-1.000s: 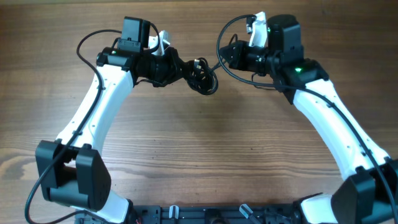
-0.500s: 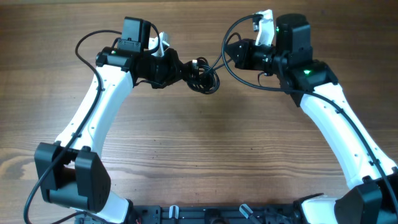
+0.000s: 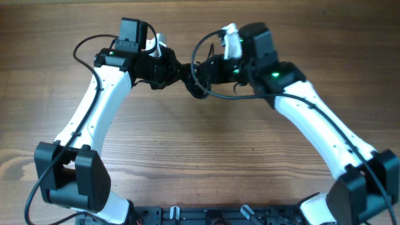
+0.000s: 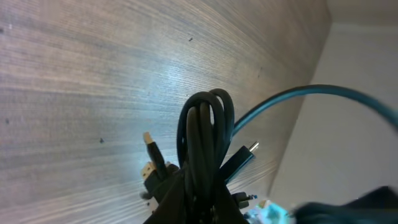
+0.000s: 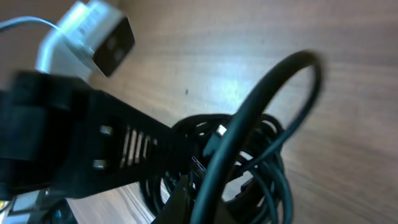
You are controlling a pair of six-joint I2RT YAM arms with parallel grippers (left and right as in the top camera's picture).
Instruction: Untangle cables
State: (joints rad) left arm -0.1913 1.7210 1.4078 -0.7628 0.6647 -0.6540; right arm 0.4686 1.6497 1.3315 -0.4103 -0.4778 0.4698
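Overhead: the left tool [image 3: 174,69] and right tool [image 3: 209,67] meet nose to nose near the far edge of the tabletop [image 3: 206,156]. The cables [image 3: 195,81] sit as a small black knot between them, touching both. Both tools are clenched, and the left one grips the bundle.

Left wrist: the cables [image 4: 205,130] rise from the left tool [image 4: 194,198] as a tight upright loop pinched at its base. Small plugs [image 4: 151,155] stick out on either side. A teal wire [image 4: 298,99] arcs off to the right above the wood.

Right wrist: the cables [image 5: 249,168] hang in tangled coils well above the tabletop [image 5: 205,37]. One thicker loop [image 5: 273,93] climbs from the right tool [image 5: 186,202], which looks clamped on it. The left tool [image 5: 106,155] reaches into the bundle from the left.
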